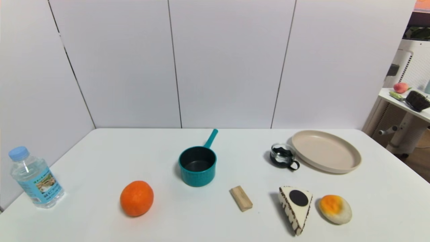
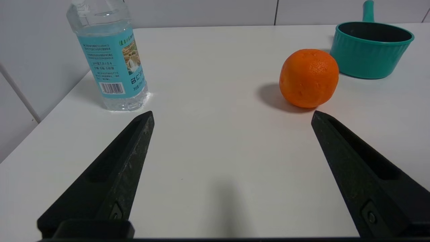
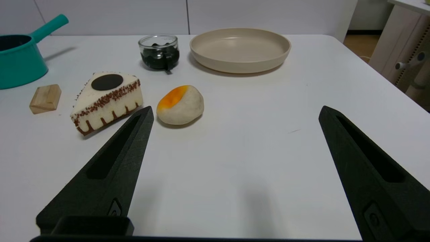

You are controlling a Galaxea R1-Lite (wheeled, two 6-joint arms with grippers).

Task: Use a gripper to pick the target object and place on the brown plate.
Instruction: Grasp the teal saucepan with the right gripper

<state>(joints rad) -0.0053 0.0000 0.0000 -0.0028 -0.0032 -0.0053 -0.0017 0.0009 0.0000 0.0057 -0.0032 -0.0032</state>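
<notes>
Neither arm is showing in the head view, so the pick is not yet begun. The left gripper [image 2: 231, 116] is hanging low over the table [image 1: 235, 144] with its 2 fingers spread wide apart and nothing between them; the right gripper [image 3: 235, 112] is doing the same on its own side.

The teal saucepan [image 1: 197, 166] is standing upright, well beyond the left fingertips and off toward the right one, with the orange [image 2: 309, 78] sitting between it and that fingertip. Beyond the right gripper's fingertips the brown plate [image 3: 240, 49] is lying bare, with the glass cup [image 3: 159, 52] just beside it; the saucepan is far off past the cake wedge [image 3: 106, 97] and wooden block [image 3: 45, 98].

Judging from this, the left gripper is looking like the nearer choice. It should be rising over the orange instead of sweeping through it, then closing across the pan's wall or its handle [image 1: 210, 138]. The ribbed wall is likely offering good purchase. On the carry, clearing the cup is mattering most.
</notes>
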